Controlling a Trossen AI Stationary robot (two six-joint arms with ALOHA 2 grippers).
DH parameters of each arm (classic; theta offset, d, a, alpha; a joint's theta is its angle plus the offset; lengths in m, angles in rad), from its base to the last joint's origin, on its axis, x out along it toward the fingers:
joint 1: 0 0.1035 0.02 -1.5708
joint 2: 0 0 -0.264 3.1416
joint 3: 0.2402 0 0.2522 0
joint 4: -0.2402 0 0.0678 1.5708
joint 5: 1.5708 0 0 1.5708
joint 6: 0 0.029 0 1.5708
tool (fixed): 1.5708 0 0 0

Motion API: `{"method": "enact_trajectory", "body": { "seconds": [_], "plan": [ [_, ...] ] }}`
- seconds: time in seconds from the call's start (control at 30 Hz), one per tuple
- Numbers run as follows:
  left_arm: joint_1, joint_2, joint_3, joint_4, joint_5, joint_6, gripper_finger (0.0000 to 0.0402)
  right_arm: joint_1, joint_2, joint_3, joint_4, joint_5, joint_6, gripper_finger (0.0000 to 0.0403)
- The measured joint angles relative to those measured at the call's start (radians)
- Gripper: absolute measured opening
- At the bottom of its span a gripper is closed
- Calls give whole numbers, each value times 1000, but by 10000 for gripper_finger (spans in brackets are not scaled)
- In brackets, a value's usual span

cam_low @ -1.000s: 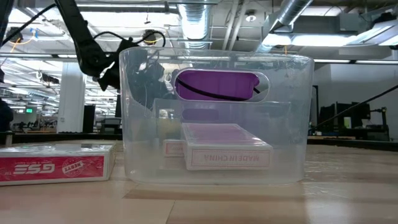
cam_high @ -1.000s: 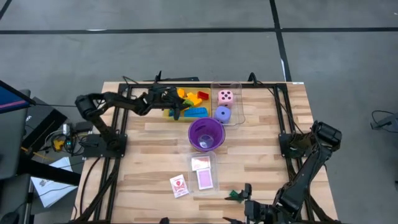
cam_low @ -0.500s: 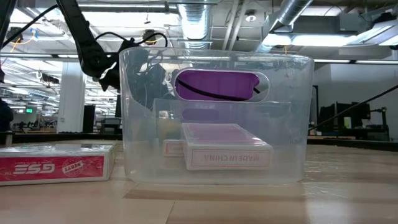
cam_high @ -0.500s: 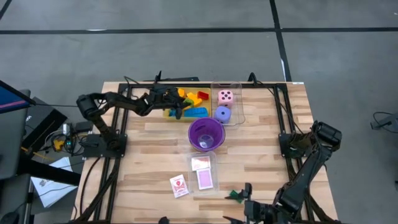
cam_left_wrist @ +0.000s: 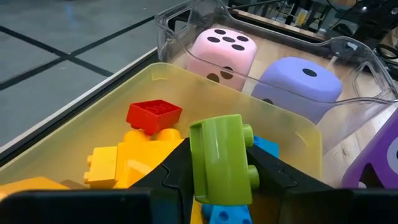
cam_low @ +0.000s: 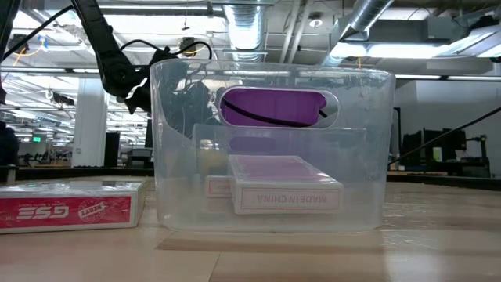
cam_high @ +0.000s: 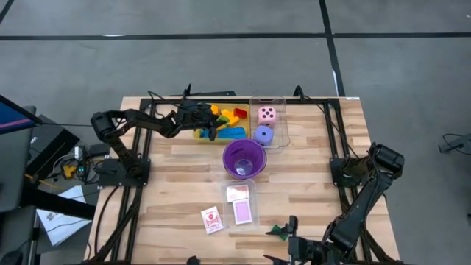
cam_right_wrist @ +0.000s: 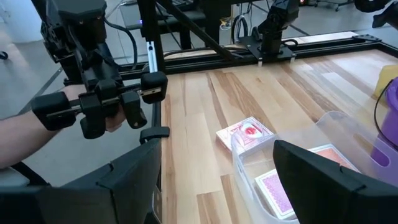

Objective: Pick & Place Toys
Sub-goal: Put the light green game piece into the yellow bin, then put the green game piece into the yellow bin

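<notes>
Jaws of the left gripper [cam_left_wrist: 219, 177] are clenched on a green brick [cam_left_wrist: 219, 158] over the yellow tray [cam_left_wrist: 283, 121], w/ red brick [cam_left_wrist: 153, 115] & yellow bricks [cam_left_wrist: 127, 162] inside (pink die [cam_left_wrist: 222, 55] in the clear tray just beside it). Right gripper [cam_right_wrist: 214, 180]: jaws spread, well apart from that tray, at the desk's [cam_high: 176, 191] near edge.

A purple cup [cam_high: 243, 160] stands on the wooden table [cam_high: 176, 184] between trays.

From where I work, only two prints are legible. "MADE IN CHINA" runs upside down along the end of the pink-backed card box [cam_low: 286, 194] lying inside the clear plastic tray [cam_low: 360, 141]. The red card box [cam_low: 69, 206] on the wooden surface [cam_low: 438, 251] carries white mirrored lettering I cannot make out with certainty.
</notes>
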Motion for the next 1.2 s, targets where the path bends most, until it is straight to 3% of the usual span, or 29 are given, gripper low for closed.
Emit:
{"method": "enact_trajectory", "body": {
  "seconds": [0.3,0.4,0.5,0.87,1.2],
  "plan": [
    [-2,-1,0,48,-5,-1,111,0,-1,0,0,-18,0,302],
    [-20,-1,0,73,-71,-2,128,0,-1,0,0,-25,8,302],
    [-44,-1,0,92,-120,1,155,0,-1,0,0,-28,8,302],
    [-87,-1,0,136,-122,77,274,1,-1,0,-1,-47,27,302],
    [-109,-54,0,139,-105,80,285,1,-1,0,-8,-47,26,302]
  ]
}}
